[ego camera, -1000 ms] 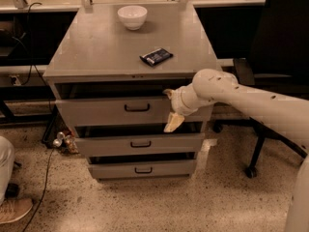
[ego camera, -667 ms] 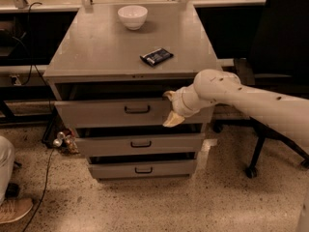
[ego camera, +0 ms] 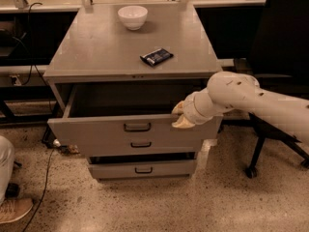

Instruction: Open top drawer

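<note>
The top drawer (ego camera: pixel 96 128) of the grey metal cabinet (ego camera: pixel 96 57) stands pulled well out, and its dark inside shows behind the front panel. Its small dark pull handle (ego camera: pixel 137 127) sits mid-front. My gripper (ego camera: pixel 180 115), on the end of the white arm (ego camera: pixel 231 93) that reaches in from the right, is at the upper edge of the drawer's front panel, right of the handle. The two shorter drawers, middle (ego camera: pixel 141 146) and bottom (ego camera: pixel 142 169), sit below it.
A white bowl (ego camera: pixel 133 17) and a dark packet (ego camera: pixel 156 56) lie on the cabinet top. A black office chair (ego camera: pixel 277 37) stands at the right behind my arm. A person's shoe (ego camera: pixel 14 209) and cables (ego camera: pixel 46 178) are on the floor at the left.
The top drawer has slid far out toward the front. My gripper has moved with its front panel.
</note>
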Motion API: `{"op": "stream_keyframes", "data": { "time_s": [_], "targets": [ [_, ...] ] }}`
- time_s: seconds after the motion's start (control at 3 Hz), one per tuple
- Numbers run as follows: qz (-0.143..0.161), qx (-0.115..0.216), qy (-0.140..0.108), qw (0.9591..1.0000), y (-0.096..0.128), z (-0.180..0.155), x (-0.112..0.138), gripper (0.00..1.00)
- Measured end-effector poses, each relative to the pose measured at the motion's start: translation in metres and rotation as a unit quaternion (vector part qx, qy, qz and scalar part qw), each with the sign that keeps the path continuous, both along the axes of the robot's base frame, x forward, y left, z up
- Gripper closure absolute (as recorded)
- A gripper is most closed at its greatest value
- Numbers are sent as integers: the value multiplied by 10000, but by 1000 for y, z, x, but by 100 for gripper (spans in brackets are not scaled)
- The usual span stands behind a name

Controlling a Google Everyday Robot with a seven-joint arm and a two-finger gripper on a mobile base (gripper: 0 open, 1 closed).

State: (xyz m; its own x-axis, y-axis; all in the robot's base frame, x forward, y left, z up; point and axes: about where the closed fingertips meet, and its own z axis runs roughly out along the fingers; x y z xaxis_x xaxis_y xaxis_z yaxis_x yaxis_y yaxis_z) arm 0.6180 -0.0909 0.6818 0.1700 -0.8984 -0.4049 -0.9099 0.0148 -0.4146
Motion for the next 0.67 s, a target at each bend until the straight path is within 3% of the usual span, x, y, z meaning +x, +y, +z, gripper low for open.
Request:
{"op": "stream_keyframes", "data": {
  "time_s": [0.33, 0.67],
  "targets": [
    [0, 0, 0, 10000, 0, 0, 0, 100],
    [-9, -114, 15, 9999, -3, 1, -24, 100]
  ]
}}
